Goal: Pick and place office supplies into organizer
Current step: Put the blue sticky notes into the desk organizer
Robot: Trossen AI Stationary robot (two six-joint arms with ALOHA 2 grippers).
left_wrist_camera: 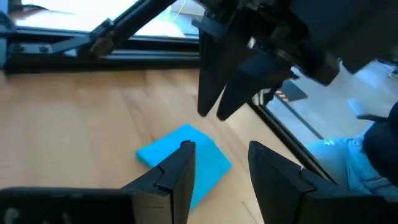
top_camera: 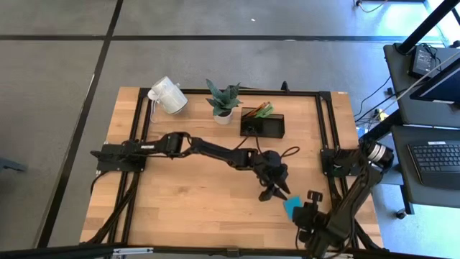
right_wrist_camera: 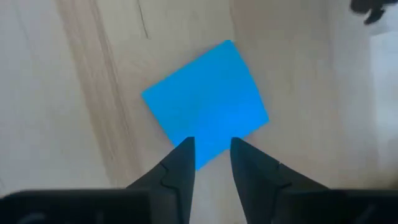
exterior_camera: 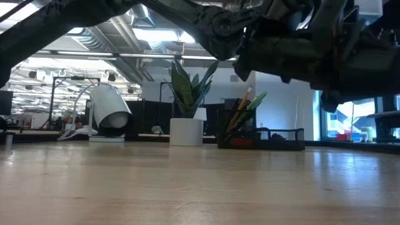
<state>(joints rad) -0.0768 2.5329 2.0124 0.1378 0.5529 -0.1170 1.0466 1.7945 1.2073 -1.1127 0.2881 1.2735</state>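
Blue square sticky-note pad (right_wrist_camera: 205,102) flat on wooden table (top_camera: 187,194), near front right edge; right gripper (right_wrist_camera: 210,165) poised directly above, fingers parted, nothing grasped; left gripper (left_wrist_camera: 217,177) alongside, released; black mesh organizer (top_camera: 262,124) well apart

Bright even daylight, soft shadows, window glare, blurred arms in low view

The left arm stretches across the table's middle, its left gripper (top_camera: 275,193) pointing almost sideways near the front right, fingers (left_wrist_camera: 180,168) spread apart. The right arm folds back along the right edge, its right gripper (right_wrist_camera: 211,155) aimed downward, fingers (right_wrist_camera: 180,165) narrowly parted.
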